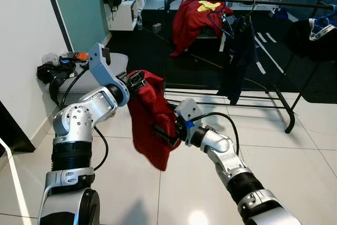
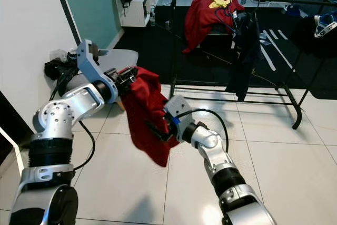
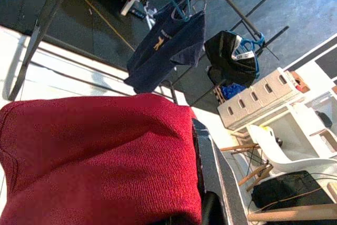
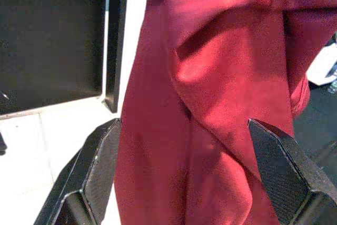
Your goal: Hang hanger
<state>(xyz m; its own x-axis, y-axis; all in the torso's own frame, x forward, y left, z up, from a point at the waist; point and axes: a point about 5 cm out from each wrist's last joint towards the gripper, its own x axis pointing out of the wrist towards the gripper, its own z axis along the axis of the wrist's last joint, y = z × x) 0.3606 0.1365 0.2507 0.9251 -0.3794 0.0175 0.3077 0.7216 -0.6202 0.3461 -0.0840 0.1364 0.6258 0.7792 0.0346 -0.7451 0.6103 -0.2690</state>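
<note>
I hold the red knit garment (image 1: 150,122) up in the left hand (image 1: 136,81), clamped on its top. The right hand (image 1: 167,133), fingers spread wide, straddles the hanging cloth mid-height. Risk: the soft, limp knit slips or bunches, and I can't make out a hanger inside. The thin black clothes rail (image 1: 253,3) stands well apart.

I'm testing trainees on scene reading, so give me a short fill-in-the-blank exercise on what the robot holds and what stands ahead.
1. The left gripper holds up a ____ knitted garment.
2. The right gripper's fingers stand on either side of the garment, ____.
3. A dark navy shirt hangs on the black metal ____.

Missing: red; open; clothes rail
</note>
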